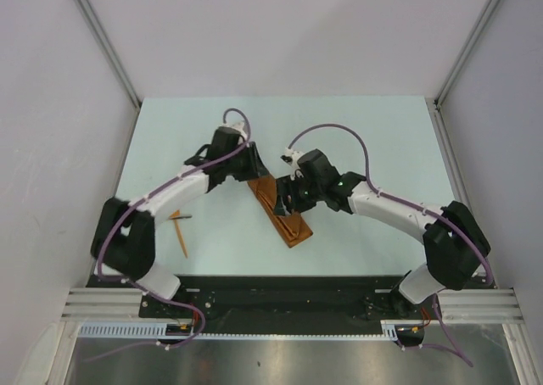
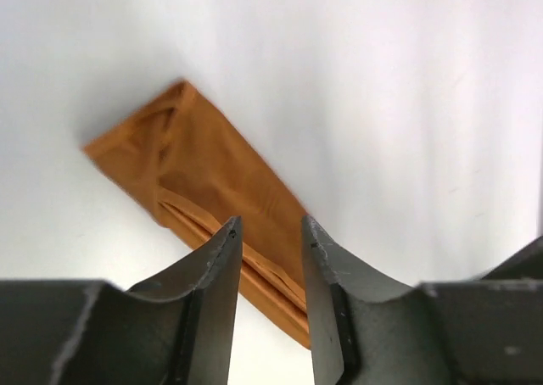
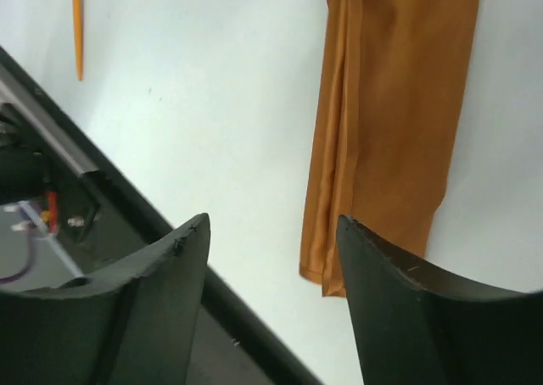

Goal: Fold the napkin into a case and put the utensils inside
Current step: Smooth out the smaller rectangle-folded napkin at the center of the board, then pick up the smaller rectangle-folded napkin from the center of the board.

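Observation:
The napkin [image 1: 285,214] lies folded as a narrow rust-orange layered case, running diagonally across the middle of the table. My left gripper [image 1: 254,173] hangs over its far end, open and empty; in the left wrist view the gripper [image 2: 271,232] has the case [image 2: 212,164] below it. My right gripper [image 1: 285,195] hovers over the case's middle, open and empty; the right wrist view [image 3: 271,232] shows the case's near end [image 3: 399,105]. The utensils [image 1: 179,229] lie on the table to the left, one thin orange piece and one grey piece touching. One slim stick [image 3: 77,29] shows in the right wrist view.
The black base rail [image 1: 280,292] runs along the table's near edge, close to the case's near end, and shows in the right wrist view [image 3: 127,207]. White walls enclose the pale table [image 1: 356,139] on three sides. The left arm's elbow stands next to the utensils.

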Controlling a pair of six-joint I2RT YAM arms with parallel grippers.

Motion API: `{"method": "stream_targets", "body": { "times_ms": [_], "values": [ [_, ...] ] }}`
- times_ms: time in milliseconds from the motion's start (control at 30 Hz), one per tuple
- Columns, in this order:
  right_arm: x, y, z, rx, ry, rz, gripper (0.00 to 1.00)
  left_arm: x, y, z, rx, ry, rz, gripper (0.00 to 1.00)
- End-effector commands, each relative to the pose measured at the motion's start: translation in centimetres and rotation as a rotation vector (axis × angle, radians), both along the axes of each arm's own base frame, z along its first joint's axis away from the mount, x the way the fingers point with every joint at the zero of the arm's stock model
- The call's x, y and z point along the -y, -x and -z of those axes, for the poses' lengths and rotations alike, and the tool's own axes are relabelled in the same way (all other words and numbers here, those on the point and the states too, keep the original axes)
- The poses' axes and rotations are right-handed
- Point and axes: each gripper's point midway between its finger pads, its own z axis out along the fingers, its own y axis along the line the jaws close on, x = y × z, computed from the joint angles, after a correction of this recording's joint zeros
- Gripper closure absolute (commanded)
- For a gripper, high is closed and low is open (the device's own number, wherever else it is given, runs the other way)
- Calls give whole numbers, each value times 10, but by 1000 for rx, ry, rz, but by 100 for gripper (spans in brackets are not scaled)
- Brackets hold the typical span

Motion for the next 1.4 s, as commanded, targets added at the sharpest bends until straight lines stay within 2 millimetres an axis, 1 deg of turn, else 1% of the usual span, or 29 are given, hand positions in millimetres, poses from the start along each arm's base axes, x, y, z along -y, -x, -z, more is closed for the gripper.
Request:
{"method": "stream_targets", "body": {
  "times_ms": [0, 33, 67, 100, 133, 167, 200, 233, 267, 300, 333, 400, 433, 467, 567, 633, 667, 733, 767, 800, 900, 1033, 1067, 1133, 1167, 1233, 1267, 1333, 1367],
  "values": [
    [11, -17, 4, 195, 240, -52, 24, -47, -3, -72, 109, 100, -124, 61],
    [12, -19, 11, 211, 302, -73, 22, -61, 2, -67, 91, 79, -169, 60],
    [1, -30, 2, 234, 305, -73, 20, -78, 3, -73, 102, 84, -226, 60],
    [-1, -32, 22, 195, 366, -88, 19, -89, 9, -91, 151, 95, -262, 60],
    [1, -36, 30, 202, 430, -74, 18, -102, 17, -92, 148, 83, -303, 59],
    [-1, -37, 34, 199, 448, -79, 18, -123, 19, -88, 151, 52, -388, 59],
    [-10, -39, 32, 208, 445, -87, 17, -133, 28, -104, 200, 57, -426, 59],
    [-12, -38, 45, 195, 475, -92, 17, -141, 34, -106, 210, 48, -455, 58],
    [-16, -35, 50, 205, 496, -96, 16, -153, 41, -98, 192, 21, -506, 58],
    [-21, -38, 52, 209, 504, -92, 16, -161, 45, -101, 206, 7, -542, 56],
    [-17, -39, 66, 207, 555, -82, 15, -166, 52, -104, 221, 6, -559, 56],
    [-22, -35, 75, 215, 596, -98, 15, -174, 61, -100, 203, -22, -582, 56],
    [-21, -38, 75, 246, 628, -83, 15, -174, 65, -98, 207, -27, -575, 56],
    [-24, -34, 82, 249, 647, -95, 16, -171, 66, -97, 207, -17, -557, 56],
    [-27, -32, 91, 259, 693, -90, 19, -167, 70, -89, 186, -4, -535, 57],
    [-20, -30, 98, 245, 751, -68, 22, -163, 71, -85, 177, 4, -518, 57],
    [-22, -30, 104, 238, 773, -68, 28, -163, 72, -85, 180, 5, -514, 57],
    [-21, -24, 108, 232, 802, -61, 33, -164, 71, -85, 188, -3, -510, 57],
    [-21, -22, 111, 227, 809, -61, 38, -164, 71, -84, 187, -7, -507, 57],
    [-20, -19, 114, 225, 819, -60, 41, -165, 71, -84, 190, -12, -506, 57],
    [-15, -21, 125, 217, 844, -38, 50, -165, 71, -84, 191, -18, -504, 57],
    [-7, -32, 124, 235, 856, 3, 63, -164, 72, -84, 191, -23, -489, 57],
    [-7, -34, 123, 242, 857, 0, 70, -165, 71, -83, 190, -28, -491, 57],
    [-4, -41, 119, 262, 868, 13, 76, -166, 71, -81, 186, -34, -494, 57],
    [-1, -44, 118, 270, 878, 11, 82, -166, 71, -81, 184, -34, -496, 57],
    [0, -50, 113, 281, 877, 13, 87, -166, 71, -80, 179, -33, -499, 57],
    [1, -53, 111, 284, 879, 12, 100, -166, 71, -81, 182, -30, -498, 57],
    [-5, -54, 104, 277, 850, -4, 100, -164, 70, -81, 181, -24, -493, 57],
    [-10, -56, 93, 279, 810, 2, 100, -164, 70, -81, 181, -24, -491, 57]
  ]
}}
